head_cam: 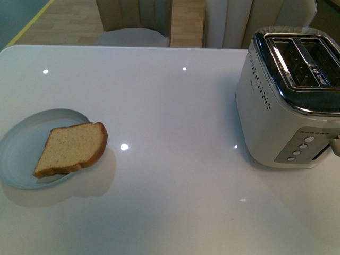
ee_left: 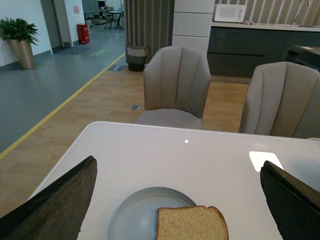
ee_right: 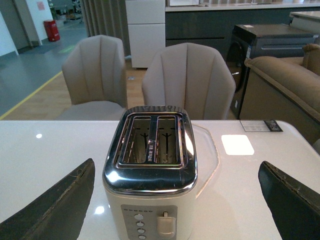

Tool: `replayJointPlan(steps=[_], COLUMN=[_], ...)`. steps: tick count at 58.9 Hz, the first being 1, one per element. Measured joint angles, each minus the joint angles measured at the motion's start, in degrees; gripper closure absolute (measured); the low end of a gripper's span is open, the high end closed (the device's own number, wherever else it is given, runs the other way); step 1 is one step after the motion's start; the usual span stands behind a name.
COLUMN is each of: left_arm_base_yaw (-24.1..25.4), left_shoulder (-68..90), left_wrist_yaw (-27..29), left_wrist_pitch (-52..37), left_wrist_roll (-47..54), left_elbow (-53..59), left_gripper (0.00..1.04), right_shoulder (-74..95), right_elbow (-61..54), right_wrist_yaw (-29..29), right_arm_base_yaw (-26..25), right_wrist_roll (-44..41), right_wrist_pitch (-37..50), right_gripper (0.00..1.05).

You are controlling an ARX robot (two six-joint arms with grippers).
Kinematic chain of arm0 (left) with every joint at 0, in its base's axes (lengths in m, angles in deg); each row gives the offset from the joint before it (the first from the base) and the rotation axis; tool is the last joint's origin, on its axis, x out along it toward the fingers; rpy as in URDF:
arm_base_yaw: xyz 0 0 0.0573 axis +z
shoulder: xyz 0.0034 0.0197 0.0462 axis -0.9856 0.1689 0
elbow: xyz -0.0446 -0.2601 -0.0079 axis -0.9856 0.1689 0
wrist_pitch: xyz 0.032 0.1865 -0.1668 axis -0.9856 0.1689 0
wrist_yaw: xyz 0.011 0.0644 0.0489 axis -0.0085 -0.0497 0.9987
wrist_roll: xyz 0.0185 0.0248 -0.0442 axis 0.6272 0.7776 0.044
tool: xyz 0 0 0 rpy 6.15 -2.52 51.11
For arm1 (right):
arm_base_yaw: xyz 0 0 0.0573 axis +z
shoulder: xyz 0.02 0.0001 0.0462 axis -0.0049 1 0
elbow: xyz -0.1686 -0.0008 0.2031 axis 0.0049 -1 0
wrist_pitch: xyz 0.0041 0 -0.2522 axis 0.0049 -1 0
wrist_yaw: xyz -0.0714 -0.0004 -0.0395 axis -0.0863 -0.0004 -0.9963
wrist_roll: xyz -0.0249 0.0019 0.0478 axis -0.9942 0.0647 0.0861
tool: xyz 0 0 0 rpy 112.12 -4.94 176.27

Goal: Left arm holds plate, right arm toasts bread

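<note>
The pale blue plate (head_cam: 21, 151) lies at the table's left, and the bread (head_cam: 71, 149) rests on it with its rounded crust hanging over the right rim. No arm shows in the front view. In the left wrist view the plate (ee_left: 135, 212) and the bread (ee_left: 192, 222) lie below and between the wide-apart dark fingers of my left gripper (ee_left: 177, 195), which is open and empty. My right gripper (ee_right: 177, 200) is open too, with the toaster (ee_right: 150, 190) standing between its spread fingers, apart from both.
The white and chrome toaster (head_cam: 289, 101) stands at the table's right, its two top slots empty and its lever and buttons on the near face. Beige chairs (ee_left: 175, 87) stand behind the table's far edge. The glossy white table (head_cam: 175, 117) lies bare between plate and toaster.
</note>
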Motion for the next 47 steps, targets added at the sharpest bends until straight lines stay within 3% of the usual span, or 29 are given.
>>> replayJointPlan(steps=[45,47], left_arm_base_yaw=[0.02,1.55], left_shoulder=[0.02,3.21], left_wrist_yaw=[-0.07,-6.10], left_wrist_pitch=[0.02,7.30], left_wrist_roll=[0.00,-1.38], left_elbow=[-0.02,-2.73], left_gripper=[0.07,0.07], right_shoulder=[0.00,0.00], right_elbow=[0.00,0.00], right_wrist_yaw=[0.00,-0.02], right_arm_base_yaw=[0.00,0.00], right_wrist_roll=[0.00,0.00], right_wrist_pitch=[0.00,0.00], right_gripper=[0.09,0.09])
